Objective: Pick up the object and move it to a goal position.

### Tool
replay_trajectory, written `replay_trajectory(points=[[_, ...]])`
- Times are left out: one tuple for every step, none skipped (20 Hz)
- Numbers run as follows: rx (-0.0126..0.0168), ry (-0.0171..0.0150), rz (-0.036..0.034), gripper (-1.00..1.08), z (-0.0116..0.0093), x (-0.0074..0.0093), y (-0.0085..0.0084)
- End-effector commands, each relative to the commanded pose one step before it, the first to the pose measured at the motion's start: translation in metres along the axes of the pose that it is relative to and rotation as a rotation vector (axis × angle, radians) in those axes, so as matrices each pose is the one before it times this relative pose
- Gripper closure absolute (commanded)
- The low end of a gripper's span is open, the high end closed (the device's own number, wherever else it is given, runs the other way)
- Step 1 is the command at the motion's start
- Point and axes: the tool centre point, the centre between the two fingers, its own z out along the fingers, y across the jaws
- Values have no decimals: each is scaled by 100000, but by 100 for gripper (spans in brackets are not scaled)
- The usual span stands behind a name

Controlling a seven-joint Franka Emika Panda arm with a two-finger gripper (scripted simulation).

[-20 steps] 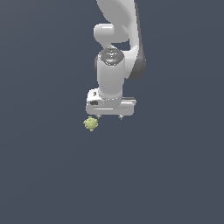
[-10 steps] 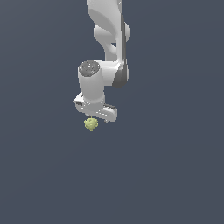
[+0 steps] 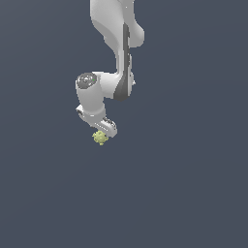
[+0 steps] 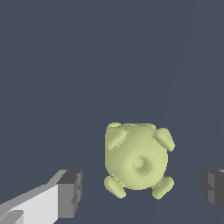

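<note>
The object (image 3: 100, 138) is a small yellow-green knobbly blob on the dark floor. In the exterior view my white gripper (image 3: 100, 132) hangs right over it, its fingers hidden against the blob. In the wrist view the object (image 4: 137, 160) lies between the two dark fingertips (image 4: 70, 194), with a gap on each side. The gripper (image 4: 142, 190) is open and touches nothing that I can see.
The floor is a plain dark grey-blue surface with no other objects in view. My white arm (image 3: 116, 43) rises from the gripper to the top of the exterior view.
My arm has swung towards the exterior view's left and lowered, so the gripper now stands directly over the object instead of beside it. The object has not moved.
</note>
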Motion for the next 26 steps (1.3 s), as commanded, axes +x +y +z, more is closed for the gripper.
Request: replay_trajectory(points=[[42, 89, 2162, -92, 236, 9, 419], [-2, 1, 146, -92, 18, 1, 32], [-50, -76, -808, -92, -75, -5, -122], [0, 0, 0, -92, 34, -2, -2], [0, 0, 0, -92, 102, -6, -5], [1, 4, 49, -92, 168, -1, 17], [1, 4, 49, -92, 235, -5, 14], [1, 4, 49, -92, 302, -10, 11], [0, 6, 69, -92, 366, -11, 19], [0, 6, 69, -92, 430, -15, 16], [0, 9, 97, -92, 491, -13, 28], [0, 8, 84, -92, 549, -18, 18], [1, 9, 97, -92, 527, -11, 24], [3, 7, 84, -92, 462, -4, 19], [4, 4, 48, -92, 396, -2, 1], [7, 4, 48, -92, 327, 8, 2], [11, 3, 48, -92, 259, 16, 3], [0, 0, 0, -92, 199, 11, -19], [21, 2, 44, -92, 132, 22, 8], [0, 0, 0, -92, 81, 10, -10], [0, 0, 0, -92, 26, 4, -4], [0, 0, 0, 108, 0, 0, 0], [0, 0, 0, 108, 0, 0, 0], [0, 0, 0, 108, 0, 0, 0], [0, 0, 0, 108, 0, 0, 0], [0, 0, 0, 108, 0, 0, 0]])
